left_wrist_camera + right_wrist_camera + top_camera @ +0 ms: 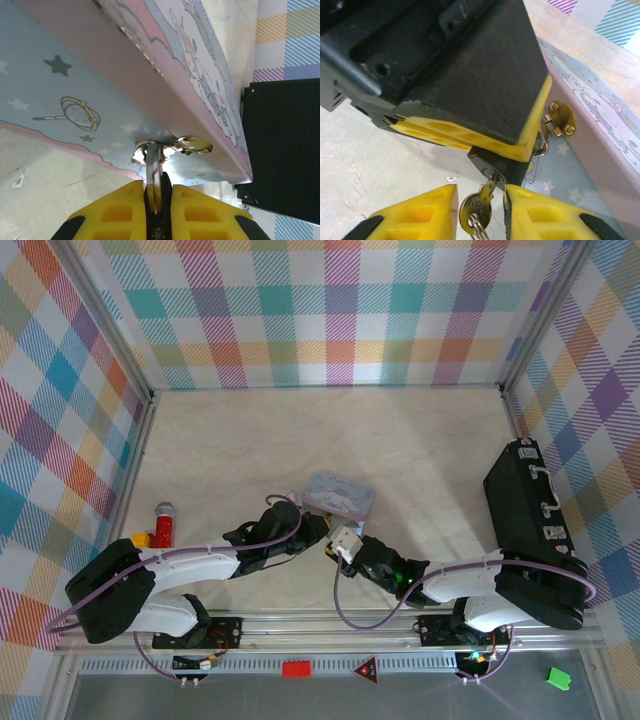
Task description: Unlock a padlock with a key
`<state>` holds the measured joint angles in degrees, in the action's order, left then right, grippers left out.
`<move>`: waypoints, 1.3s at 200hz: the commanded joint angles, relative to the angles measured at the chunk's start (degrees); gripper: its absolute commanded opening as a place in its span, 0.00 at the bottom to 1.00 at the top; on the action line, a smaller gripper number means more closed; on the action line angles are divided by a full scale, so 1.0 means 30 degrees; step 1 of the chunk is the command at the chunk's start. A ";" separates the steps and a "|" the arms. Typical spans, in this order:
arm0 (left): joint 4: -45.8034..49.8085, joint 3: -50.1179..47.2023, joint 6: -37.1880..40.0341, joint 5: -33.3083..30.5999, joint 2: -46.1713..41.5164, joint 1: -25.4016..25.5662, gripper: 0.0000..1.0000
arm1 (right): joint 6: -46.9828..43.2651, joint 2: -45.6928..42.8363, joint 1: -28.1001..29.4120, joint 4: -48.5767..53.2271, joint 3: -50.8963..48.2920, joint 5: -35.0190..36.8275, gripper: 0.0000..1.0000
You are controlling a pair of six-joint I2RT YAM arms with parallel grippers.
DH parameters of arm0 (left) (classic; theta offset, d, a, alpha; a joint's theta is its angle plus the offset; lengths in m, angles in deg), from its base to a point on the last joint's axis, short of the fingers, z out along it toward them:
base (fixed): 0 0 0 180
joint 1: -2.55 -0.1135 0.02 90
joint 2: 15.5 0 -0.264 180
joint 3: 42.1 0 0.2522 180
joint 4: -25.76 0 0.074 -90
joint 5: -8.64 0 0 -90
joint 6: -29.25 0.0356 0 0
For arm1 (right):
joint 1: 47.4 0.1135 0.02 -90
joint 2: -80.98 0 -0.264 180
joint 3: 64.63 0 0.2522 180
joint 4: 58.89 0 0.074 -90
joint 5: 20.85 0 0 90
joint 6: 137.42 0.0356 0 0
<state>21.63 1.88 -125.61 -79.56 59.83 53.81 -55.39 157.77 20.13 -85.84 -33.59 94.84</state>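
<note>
A: Step in hand?
B: Looks like taking hold of key (476,209) for the turn. Already seated in padlock (492,166) keyhole, head and ring hanging out toward R gripper (480,196).
A: R jaws?
B: Apart, one yellow pad each side of key head. Small gaps both sides, no touch seen.
A: L gripper (158,194)?
B: Clamped on padlock, pads squeezed together w/ shackle (153,167) sticking up btwn them.
A: Padlock where?
B: At front wall of tin (75,85), shackle apparently thru the staple by the hasp (192,145). In top view: mid-table, at tin's near edge, both grippers meeting there.
A: Next move?
B: Prob. pinch key head flat, then roll wrist about key axis, w/ L holding the body steady. Calls for pads square on the head, not on the ring. Risk w/ skewed grip: slip, or key dragged out of keyhole.
A: Brands, labels, writing?
B: Nothing legible. Some embossed marks on key head, too blurred to read. On tin: cartoon print, stars, a ring-and-wand drawing, no words made out. Black case (282,150) beside tin: no label seen.
</note>
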 commanded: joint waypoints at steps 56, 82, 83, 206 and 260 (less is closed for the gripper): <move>-0.0129 -0.0020 -0.0177 -0.0718 -0.0647 0.0197 0.00 | 0.4674 -0.0080 0.0006 -0.0314 0.0539 0.1120 0.11; -0.0218 -0.0081 -0.0175 -0.0775 -0.0659 0.0197 0.00 | 0.7993 -0.0361 -0.0580 0.0251 0.0635 0.0210 0.07; -0.0218 -0.0082 -0.0161 -0.0776 -0.0653 0.0197 0.00 | 0.8151 -0.0367 -0.0617 0.0274 0.0646 0.0159 0.07; 0.2284 0.1133 0.1200 -0.1165 0.0650 0.0633 0.00 | 2.4930 0.3032 -0.2672 -0.5998 -0.1751 -0.3539 0.00; 0.2673 0.1383 0.1374 -0.1143 0.1118 0.0899 0.04 | 2.4490 0.3293 -0.2998 -0.4911 -0.1479 -0.3621 0.00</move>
<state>27.32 4.18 -121.28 -84.02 63.53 55.04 15.40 168.35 13.46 -101.95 -37.81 79.74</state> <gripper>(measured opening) 0.133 0.062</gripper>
